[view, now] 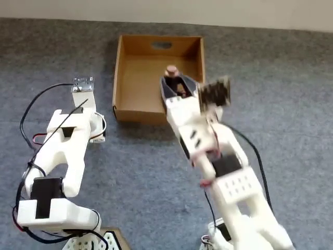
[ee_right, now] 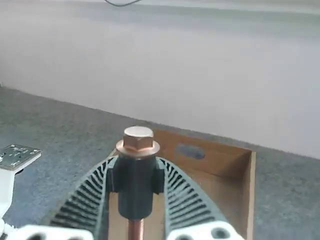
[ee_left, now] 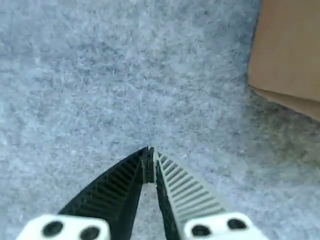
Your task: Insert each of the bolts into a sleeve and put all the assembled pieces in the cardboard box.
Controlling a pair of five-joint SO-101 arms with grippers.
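Bolt (ee_right: 137, 141) in sleeve (ee_right: 134, 190) above cardboard box (view: 120, 73).
My right jaws pinch the sleeve, left jaws pressed together; a crooked drop may miss.

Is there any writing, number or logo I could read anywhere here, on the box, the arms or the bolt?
None can be read.
The cardboard box is plain; the bolt and sleeve in the right gripper bear no marks; the small board on the left arm is too small to tell.
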